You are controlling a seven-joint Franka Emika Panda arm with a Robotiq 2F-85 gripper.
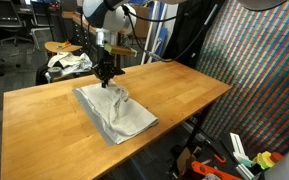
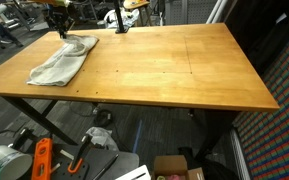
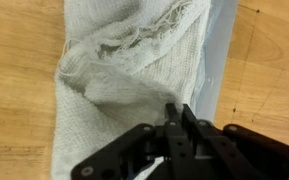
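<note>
**Exterior view.** A pale cloth (image 1: 124, 118) lies spread toward 1 end of the table (image 1: 189, 85). The gripper (image 1: 108, 79) points straight down over the cloth's far edge, jaws drawn narrow. A ridge of fabric rises toward it, probably because the pinch lifts that part while the cloth's own weight keeps the rest flat.

**Exterior view.** The cloth (image 2: 62, 62) sits near a far corner of the table (image 2: 174, 70), rumpled rather than square. The gripper (image 2: 64, 32) stands at its far end, small and dark; the jaw gap is too small to read here.

**Wrist view.** The cloth (image 3: 124, 60) fills the middle of the picture, with wood (image 3: 14, 80) on both sides. The gripper (image 3: 176, 108) enters from below, its 2 fingers (image 3: 168, 126) closed together on a fold. Creases fan out from that point, consistent with fabric pulled taut by the grip. The cloth thus lies directly beneath and ahead of the fingertips, touching them, with 1 fold caught between them and the bulk resting on the table.
</note>
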